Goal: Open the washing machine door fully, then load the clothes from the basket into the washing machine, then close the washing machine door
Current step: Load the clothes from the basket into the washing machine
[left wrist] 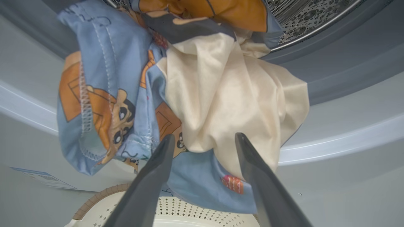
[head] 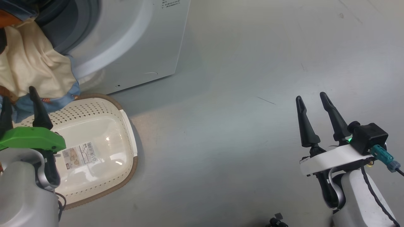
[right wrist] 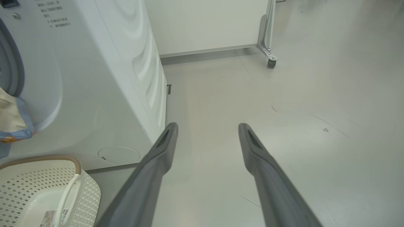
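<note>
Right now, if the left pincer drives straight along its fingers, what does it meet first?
Most likely the clothes draped out of the washing machine opening, straight ahead of the open left pincer. The gap is hard to judge; they look close.

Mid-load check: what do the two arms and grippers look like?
Both have two long, tapering black jaws. The left gripper has a green cover on a pale grey forearm. The right gripper has a white bracket, a black box with a teal plug, and a black cable along its forearm.

The grey floor point(head: 252, 94) bears the basket point(head: 104, 151); the washing machine point(head: 142, 41) too.
</note>
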Motion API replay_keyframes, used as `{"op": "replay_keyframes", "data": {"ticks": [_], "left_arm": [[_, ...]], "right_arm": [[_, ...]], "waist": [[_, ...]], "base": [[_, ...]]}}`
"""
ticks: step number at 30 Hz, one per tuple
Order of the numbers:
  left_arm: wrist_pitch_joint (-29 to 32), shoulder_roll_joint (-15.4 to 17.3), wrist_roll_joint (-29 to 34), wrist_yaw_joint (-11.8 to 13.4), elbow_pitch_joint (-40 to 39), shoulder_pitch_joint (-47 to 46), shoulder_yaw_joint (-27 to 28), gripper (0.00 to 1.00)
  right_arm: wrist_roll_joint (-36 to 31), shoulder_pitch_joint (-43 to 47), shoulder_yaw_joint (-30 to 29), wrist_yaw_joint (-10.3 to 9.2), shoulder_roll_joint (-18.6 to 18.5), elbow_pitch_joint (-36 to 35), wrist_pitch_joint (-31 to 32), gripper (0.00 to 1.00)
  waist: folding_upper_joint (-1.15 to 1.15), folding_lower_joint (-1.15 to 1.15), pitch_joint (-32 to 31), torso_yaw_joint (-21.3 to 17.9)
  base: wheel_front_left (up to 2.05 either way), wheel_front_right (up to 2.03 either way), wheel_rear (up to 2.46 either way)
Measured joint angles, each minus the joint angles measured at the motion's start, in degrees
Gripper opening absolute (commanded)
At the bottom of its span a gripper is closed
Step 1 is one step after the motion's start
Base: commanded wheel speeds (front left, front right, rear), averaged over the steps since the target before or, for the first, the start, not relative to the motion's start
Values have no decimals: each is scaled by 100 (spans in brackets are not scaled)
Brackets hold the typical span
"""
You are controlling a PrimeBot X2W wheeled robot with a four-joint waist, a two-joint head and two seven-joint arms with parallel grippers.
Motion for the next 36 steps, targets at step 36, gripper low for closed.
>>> {"op": "replay_keyframes", "data": {"ticks": [36], "left_arm": [[-253, 258, 57, 104, 1261, -1206, 142, 100]], "right_arm": [[-5, -99, 77, 0, -78, -71, 0, 100]], "waist": [[0, 0, 414, 5]], "base": [[0, 0, 0]]}}
